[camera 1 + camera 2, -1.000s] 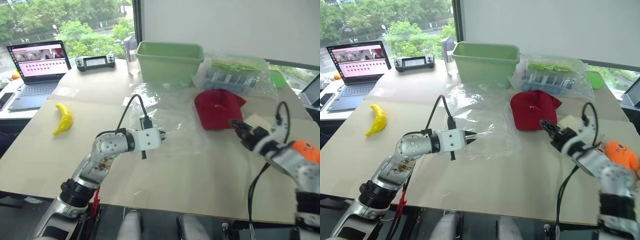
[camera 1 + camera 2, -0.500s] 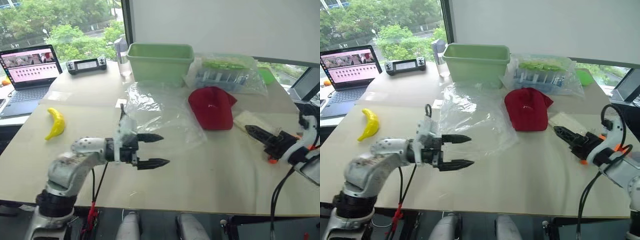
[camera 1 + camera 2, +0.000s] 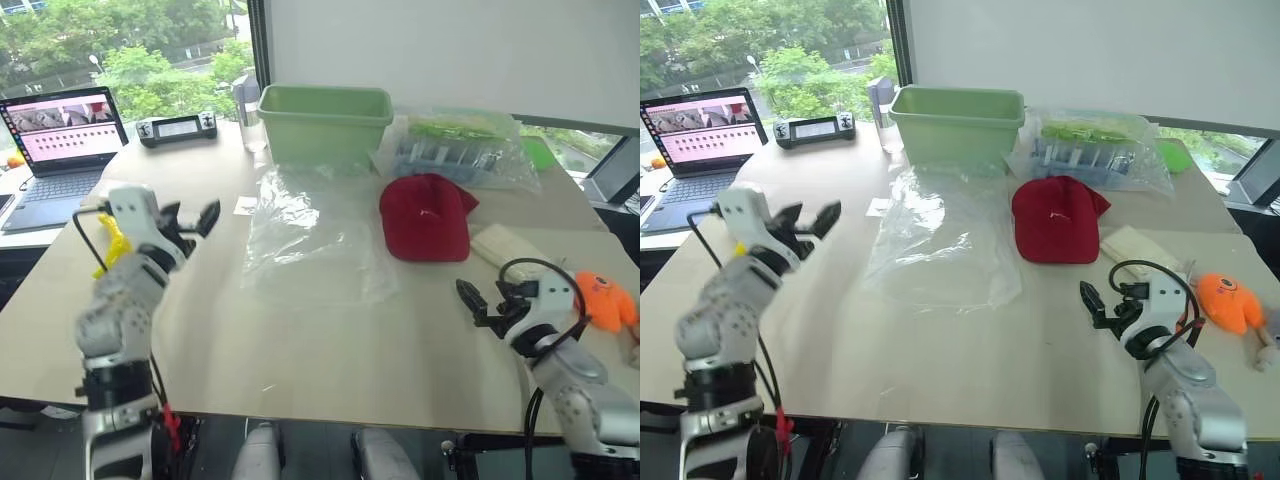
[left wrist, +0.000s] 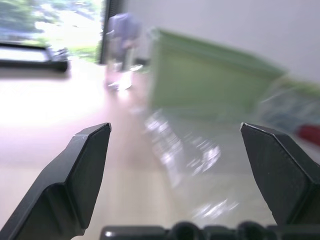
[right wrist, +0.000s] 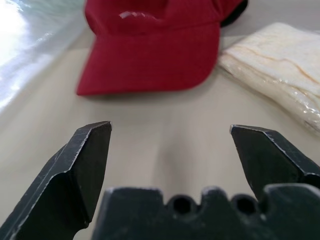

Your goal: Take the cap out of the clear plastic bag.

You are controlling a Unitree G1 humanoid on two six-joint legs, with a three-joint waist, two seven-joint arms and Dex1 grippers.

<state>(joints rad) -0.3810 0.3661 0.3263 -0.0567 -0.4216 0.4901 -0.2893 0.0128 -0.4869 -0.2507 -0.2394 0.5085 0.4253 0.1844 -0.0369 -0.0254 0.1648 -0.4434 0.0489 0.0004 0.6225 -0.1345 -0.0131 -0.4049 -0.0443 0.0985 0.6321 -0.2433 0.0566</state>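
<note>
I am seeing the dark red cap (image 3: pixel 427 217) lying outside the clear plastic bag (image 3: pixel 312 232), just to its right on the counter (image 3: pixel 330 350), brim pointing toward me. The bag is lying flat and empty, its long axis running away from me. My left tool (image 3: pixel 188 218) has let go and swung left, now wide open and empty. My right tool (image 3: pixel 1098 307) is hovering open, holding nothing.

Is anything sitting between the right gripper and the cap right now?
Nothing visible. Bare table lies between the open right gripper and the cap, which lies outside the clear plastic bag. A cream folded cloth lies off to one side of that path, beside the cap.
</note>
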